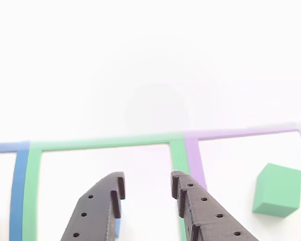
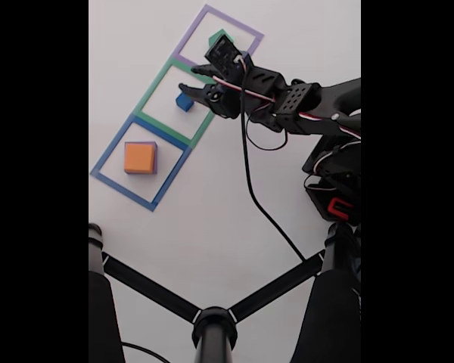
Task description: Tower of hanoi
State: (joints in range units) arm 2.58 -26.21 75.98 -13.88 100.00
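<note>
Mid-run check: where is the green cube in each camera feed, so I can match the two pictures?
Other view: the green cube sits at lower right, inside the purple taped square, right of the open gripper.
Fixed view: the green cube is near the top, inside the purple taped square at the far end of the row, partly hidden behind the arm's camera.
Shared landmark: the green taped square next to the purple one.

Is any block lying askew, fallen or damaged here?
Nothing stands out. The orange block sits flat on the purple block in the blue outline, the blue cube is in the green outline, and the green cube stands upright in the purple outline.
</note>
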